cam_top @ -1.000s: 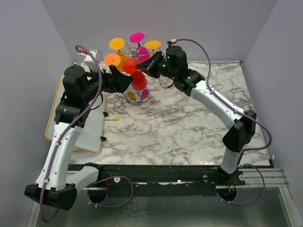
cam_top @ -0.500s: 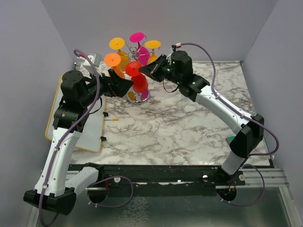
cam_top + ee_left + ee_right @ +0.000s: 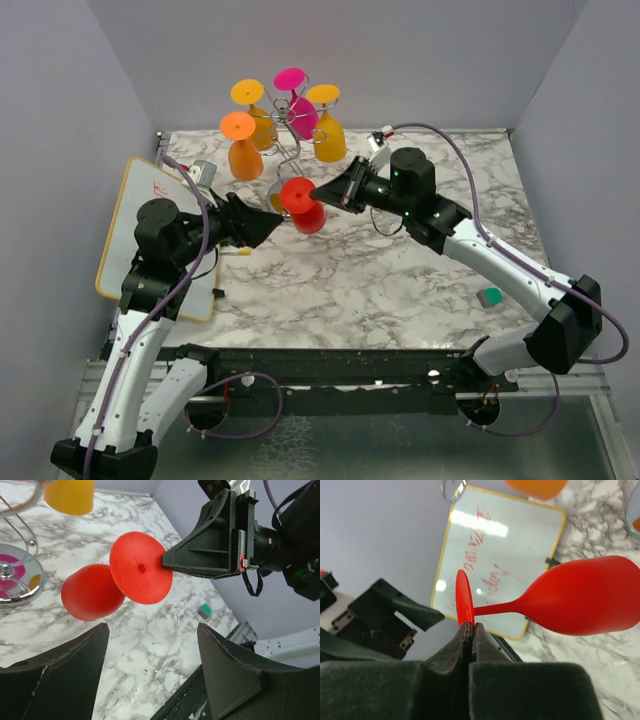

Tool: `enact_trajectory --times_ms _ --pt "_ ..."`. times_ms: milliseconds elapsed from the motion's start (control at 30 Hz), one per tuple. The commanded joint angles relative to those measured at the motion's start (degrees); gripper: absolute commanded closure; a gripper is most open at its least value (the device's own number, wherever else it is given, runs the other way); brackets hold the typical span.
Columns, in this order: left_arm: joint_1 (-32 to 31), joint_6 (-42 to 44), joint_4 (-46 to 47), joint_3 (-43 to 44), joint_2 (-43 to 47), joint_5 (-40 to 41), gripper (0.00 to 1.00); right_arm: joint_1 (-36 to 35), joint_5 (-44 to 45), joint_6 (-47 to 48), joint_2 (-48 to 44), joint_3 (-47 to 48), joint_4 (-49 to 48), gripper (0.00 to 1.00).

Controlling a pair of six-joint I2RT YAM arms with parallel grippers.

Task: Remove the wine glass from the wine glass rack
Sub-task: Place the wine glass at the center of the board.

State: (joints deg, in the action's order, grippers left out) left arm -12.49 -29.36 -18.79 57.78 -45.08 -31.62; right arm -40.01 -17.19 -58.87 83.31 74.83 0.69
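Pinching the red wine glass (image 3: 580, 597) by its thin foot edge, right gripper (image 3: 471, 627) carries a light, slick, likely brittle load; stem looks firmer; left gripper (image 3: 150, 630) hangs open nearby.

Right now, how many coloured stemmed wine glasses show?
5. Four hang inverted on the shiny chrome wire rack: orange glass, amber glass, magenta glass, yellow glass. The red wine glass is off it, foot in the right gripper. Others may be hidden.
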Motion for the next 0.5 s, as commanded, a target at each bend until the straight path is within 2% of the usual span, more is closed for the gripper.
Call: enact_trajectory --times_ms 0,100,167,333,467 --pt "0.27 -10.69 14.33 -9.46 5.56 -9.31 0.32 0.11 -8.44 7.08 -6.45 -8.04 -2.25 1.0" --pt "0.23 -20.06 24.95 -18.34 8.91 -12.2 0.4 0.11 -12.81 9.38 -10.74 -14.79 -6.27 1.0" --pt "0.19 -24.91 29.61 -22.88 10.56 -15.22 0.42 0.11 -14.25 10.37 -13.12 -18.48 -8.35 0.99" --pt "0.01 -27.61 30.74 -28.65 15.34 -18.15 0.42 0.11 -17.17 13.43 -17.35 -22.7 -9.05 1.0" --pt "-0.52 -28.62 30.83 -28.58 13.86 -20.52 0.42 0.11 -18.91 15.31 -19.38 -23.38 -8.49 1.0"
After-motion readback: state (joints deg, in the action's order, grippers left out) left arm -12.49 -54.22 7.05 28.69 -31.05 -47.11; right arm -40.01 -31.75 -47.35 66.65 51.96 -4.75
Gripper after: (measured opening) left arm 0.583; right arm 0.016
